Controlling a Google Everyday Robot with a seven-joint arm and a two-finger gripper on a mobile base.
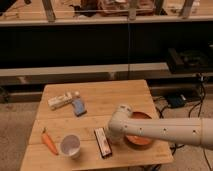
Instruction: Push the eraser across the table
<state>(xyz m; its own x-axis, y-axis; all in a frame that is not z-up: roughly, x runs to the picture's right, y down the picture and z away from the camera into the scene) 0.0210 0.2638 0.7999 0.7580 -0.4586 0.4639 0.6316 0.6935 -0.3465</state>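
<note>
table: small sq. wooden plank top, seen from the front and above.
eraser: long black block w/ pale reddish strip on top. Lies flat near the front edge, abt mid-width, long axis running roughly front-to-back and a bit slanted. Sits between the cup and the bowl, apart from the cup.
gripper: at the end of the white arm, which comes in over the right edge and crosses the bowl. It is down near the table, just beside the eraser's right side, toward its back end. Contact w/ the eraser: can't tell. How far open: can't tell. Nothing seen in its hold.
cup: pale, upright, near the front edge toward the front-left corner. Inside looks pale; contents can't be told.
bowl: reddish-brown, round, toward the front-right corner. The arm covers most of it; the visible part of the inside shows nothing in it.
carrot: orange, flat on the table by the left edge near the front-left corner, just left of the cup.
white box: oblong, lying toward the back-left corner.
blue block: small, just beside the box's right end, on its front side.
</note>
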